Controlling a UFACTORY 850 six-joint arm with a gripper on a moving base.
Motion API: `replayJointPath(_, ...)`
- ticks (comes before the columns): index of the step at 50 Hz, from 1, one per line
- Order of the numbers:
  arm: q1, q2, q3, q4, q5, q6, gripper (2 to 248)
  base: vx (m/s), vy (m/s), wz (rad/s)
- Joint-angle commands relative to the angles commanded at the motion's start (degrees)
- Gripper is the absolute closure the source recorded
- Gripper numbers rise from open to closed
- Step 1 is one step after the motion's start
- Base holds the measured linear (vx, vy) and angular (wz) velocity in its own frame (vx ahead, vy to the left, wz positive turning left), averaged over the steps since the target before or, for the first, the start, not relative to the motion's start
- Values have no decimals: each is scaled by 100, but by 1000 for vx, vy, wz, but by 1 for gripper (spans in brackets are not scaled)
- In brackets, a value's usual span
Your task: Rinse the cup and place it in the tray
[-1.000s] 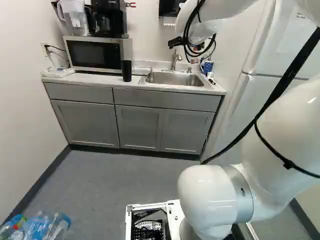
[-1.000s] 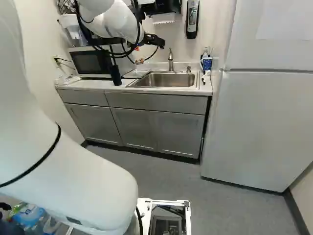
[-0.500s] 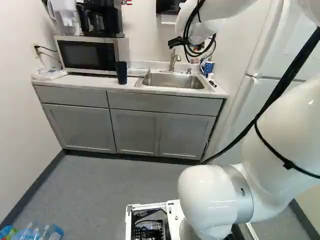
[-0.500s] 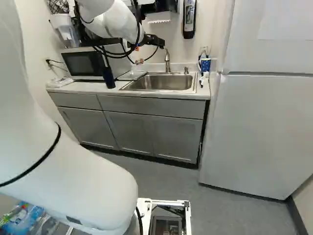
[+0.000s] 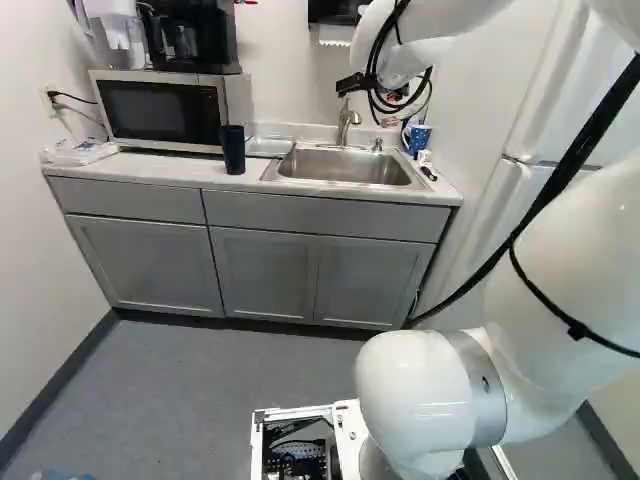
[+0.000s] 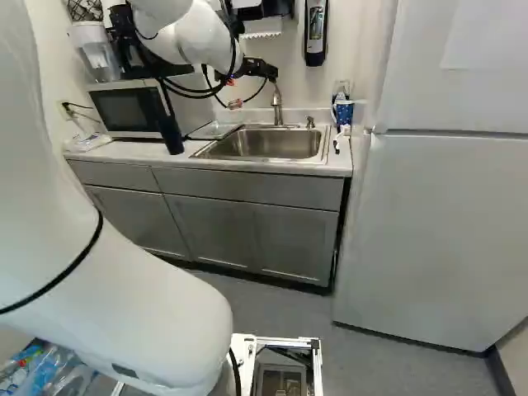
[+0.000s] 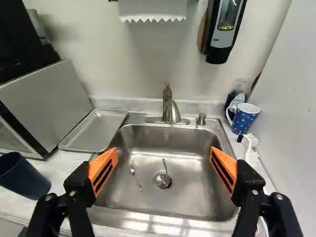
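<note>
The black gripper is raised before the wall near the sink. In the wrist view my gripper stands wide open above the sink, nothing between its orange pads. A dark blue cup stands upright on the counter, beyond one finger, near the microwave; it also shows as the dark cup. A blue dotted mug stands at the sink's other side. The shallow metal tray lies between microwave and sink. Faucet and steel sink are ahead of and below the fingers.
Two spoons lie in the basin near the drain. A microwave carries a coffee maker. A brush lies by the mug. A soap dispenser hangs on the wall. A fridge stands right of the counter.
The base has moved: the counter stands nearer, shifted left in both base views. The arm keeps its pose against its lowest joint. The cups stay in place on the counter.
</note>
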Motion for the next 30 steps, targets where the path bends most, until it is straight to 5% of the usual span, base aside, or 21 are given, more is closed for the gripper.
replayJointPath(30,0,0,0,0,0,0,3,103,-47,75)
